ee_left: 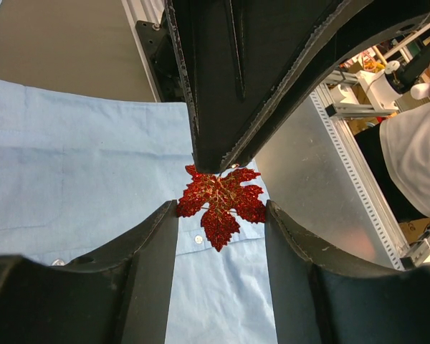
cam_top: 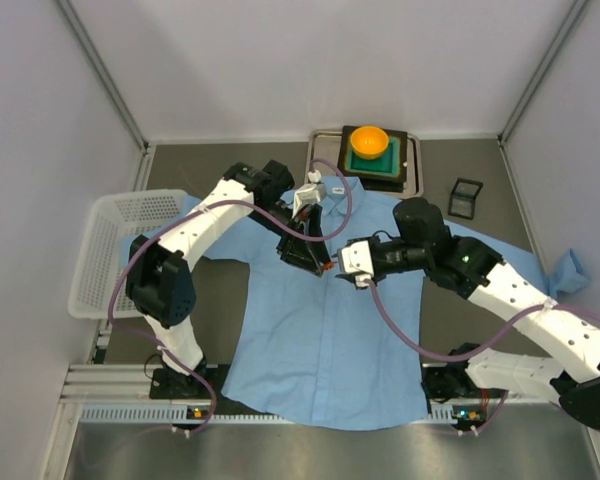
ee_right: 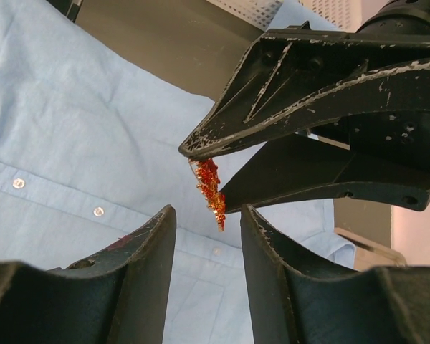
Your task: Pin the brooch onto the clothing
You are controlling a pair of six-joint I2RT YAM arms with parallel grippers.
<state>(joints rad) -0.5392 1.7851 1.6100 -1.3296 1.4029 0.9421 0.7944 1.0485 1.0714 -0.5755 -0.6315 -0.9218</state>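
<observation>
Over shirt (ee_left: 72,165), left tool (ee_left: 221,213) pinches brooch (ee_left: 219,202) edges; right tool (ee_right: 208,216) agape.

The left white-and-black arm (cam_top: 195,235) goes up from its base, bends sharply at the elbow and extends toward the middle, wrist angled down. Its black 2-finger end effector (ee_left: 221,208) is clamped across the width of a small red-orange glittery leaf-shaped brooch (ee_left: 222,195). The right white-and-black arm (cam_top: 520,295) stretches leftward. Its end effector (ee_right: 208,211) sits tip to tip with the left one, fingers (ee_right: 147,251) parted.
</observation>
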